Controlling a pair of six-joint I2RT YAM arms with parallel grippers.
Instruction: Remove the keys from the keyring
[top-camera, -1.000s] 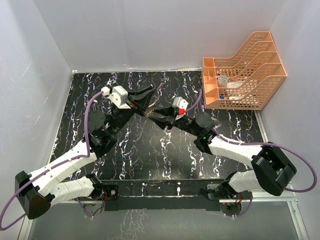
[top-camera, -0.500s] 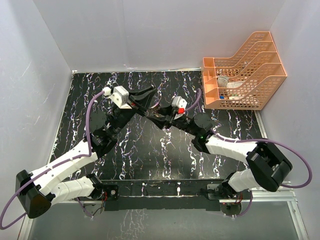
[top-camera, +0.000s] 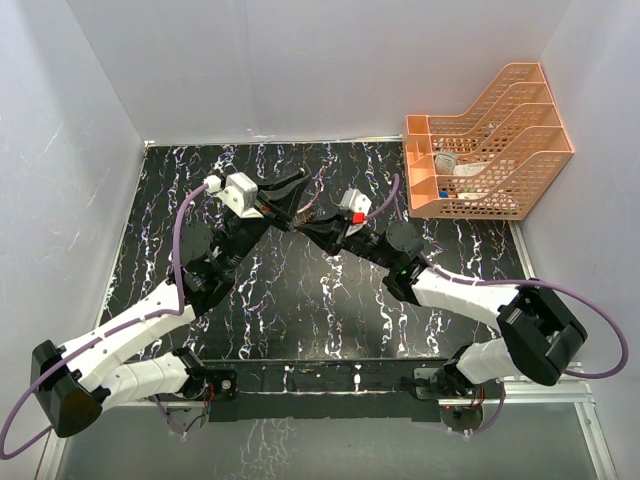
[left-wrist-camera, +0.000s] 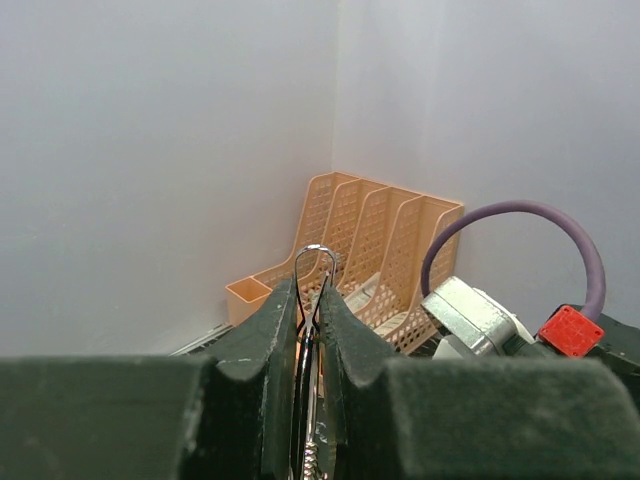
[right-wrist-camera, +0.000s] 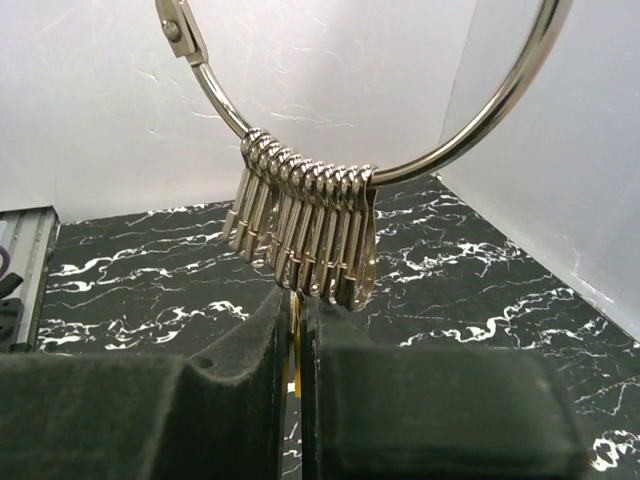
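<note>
Judging from the top view, the right gripper (top-camera: 318, 224) has been brought up toward the left gripper (top-camera: 292, 207), so that the two tips now meet well left of the rack (top-camera: 487, 150), where a second ago a gap was left between them; the left gripper has scarcely been shifted. The keyring (top-camera: 304, 213) is held between the tips there, too small for detail. In the left wrist view, the left fingers are seen closed narrowly on the keyring (left-wrist-camera: 315, 247), whose wire loop stands up above the tips with the rack behind it. In the right wrist view, the keyring (right-wrist-camera: 470, 135) arcs overhead with a row of silvery clips (right-wrist-camera: 305, 225) hung side by side, and the right fingers are pressed almost together just beneath them on a thin brass-yellow strip, taken to be a key (right-wrist-camera: 296, 340). A handover of the keyring to the right gripper is judged to be under way; no key is seen freed yet.
</note>
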